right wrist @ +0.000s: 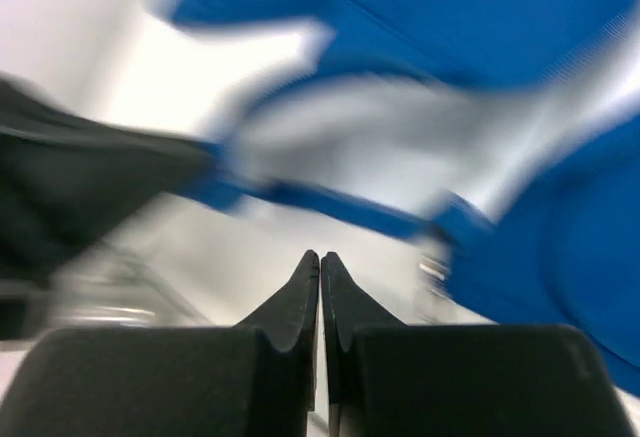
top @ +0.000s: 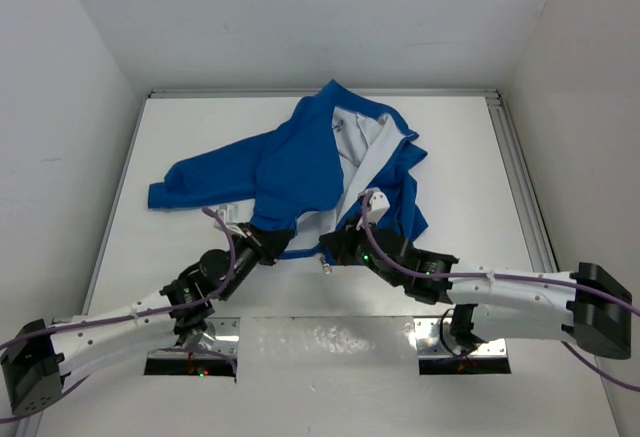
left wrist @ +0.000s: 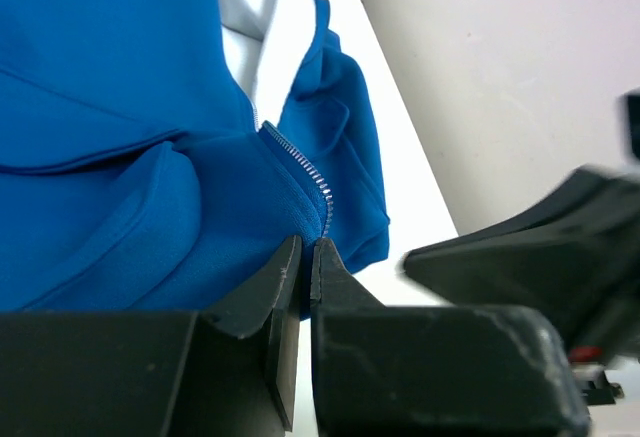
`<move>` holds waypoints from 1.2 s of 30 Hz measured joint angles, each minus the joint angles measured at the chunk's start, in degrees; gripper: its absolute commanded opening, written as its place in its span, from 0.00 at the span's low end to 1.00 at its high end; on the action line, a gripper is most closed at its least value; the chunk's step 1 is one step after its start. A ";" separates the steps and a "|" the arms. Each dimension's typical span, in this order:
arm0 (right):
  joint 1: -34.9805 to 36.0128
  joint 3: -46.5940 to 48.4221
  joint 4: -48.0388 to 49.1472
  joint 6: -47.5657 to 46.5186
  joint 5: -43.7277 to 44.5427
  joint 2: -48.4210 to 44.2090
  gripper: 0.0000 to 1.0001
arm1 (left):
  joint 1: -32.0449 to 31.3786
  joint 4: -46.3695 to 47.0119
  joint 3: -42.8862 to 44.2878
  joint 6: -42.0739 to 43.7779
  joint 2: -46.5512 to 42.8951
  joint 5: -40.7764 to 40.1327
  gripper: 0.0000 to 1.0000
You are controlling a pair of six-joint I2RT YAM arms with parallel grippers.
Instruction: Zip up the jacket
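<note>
**Matt cloth, glinting metal**

The jacket is reading as soft, matt blue cloth, and its lining is showing a smoother, pale grey-white fabric. The zipper teeth are glinting like silvery metal. The left gripper is presenting matt black plastic fingers, faintly scuffed, and the right gripper is looking much the same. The table is lying smooth, white and matt, with its side rail shining as brushed metal.

One camera looks down from above and behind me; both wrist cameras crowd the jacket at its near hem, shared overhead.
</note>
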 measured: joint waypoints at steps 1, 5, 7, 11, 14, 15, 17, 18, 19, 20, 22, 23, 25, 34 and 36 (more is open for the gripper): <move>-0.07 -0.24 2.73 0.42 -1.11 -1.31 0.16 | 0.02 0.44 -0.04 -0.24 0.28 0.28 0.00; -0.22 -0.28 11.80 1.92 -4.94 -0.37 0.33 | 0.04 1.01 -0.04 -1.03 0.85 1.60 0.00; -0.61 -0.28 15.19 2.49 -7.17 1.68 0.34 | 0.07 1.46 -0.22 -1.46 0.72 2.25 0.00; -1.77 -0.28 19.76 4.15 -11.13 4.74 0.36 | 0.15 1.60 -0.44 -1.97 -0.81 3.61 0.00; -2.64 -0.44 22.23 5.68 -12.74 5.81 0.37 | 0.15 1.51 -0.46 -2.71 -3.28 4.46 0.00; -2.89 -0.57 22.88 6.05 -13.07 5.81 0.37 | 0.15 1.49 -0.46 -2.86 -3.98 4.68 0.00; -3.23 -0.66 24.00 6.93 -13.53 5.81 0.37 | 0.17 1.29 -0.46 -3.15 -5.07 5.33 0.00; -3.37 -0.68 24.44 7.32 -13.68 5.81 0.37 | 0.17 1.31 -0.48 -3.32 -5.42 5.62 0.00; -3.48 -0.76 25.00 7.61 -13.97 5.81 0.37 | 0.17 1.36 -0.59 -3.56 -5.70 5.90 0.00; -3.50 -0.92 25.59 7.85 -14.01 5.81 0.37 | 0.17 1.46 -0.79 -3.82 -5.99 6.19 0.00; -3.56 -1.31 26.64 8.37 -14.16 5.81 0.37 | 0.20 1.62 -0.87 -4.31 -5.92 6.80 0.00; -3.56 -1.40 26.73 8.55 -14.14 5.84 0.37 | 0.20 1.75 -0.98 -4.48 -5.66 7.21 0.00; -3.56 -1.46 27.12 8.79 -14.14 6.08 0.37 | 0.20 2.21 -1.55 -4.87 -5.35 8.04 0.00; -3.65 -2.23 28.96 9.90 -13.55 8.04 0.30 | 0.31 2.19 -2.38 -5.99 -6.23 9.49 0.00; -3.67 -2.23 29.94 10.40 -13.55 8.66 0.31 | 0.31 2.21 -2.45 -5.99 -6.69 9.92 0.00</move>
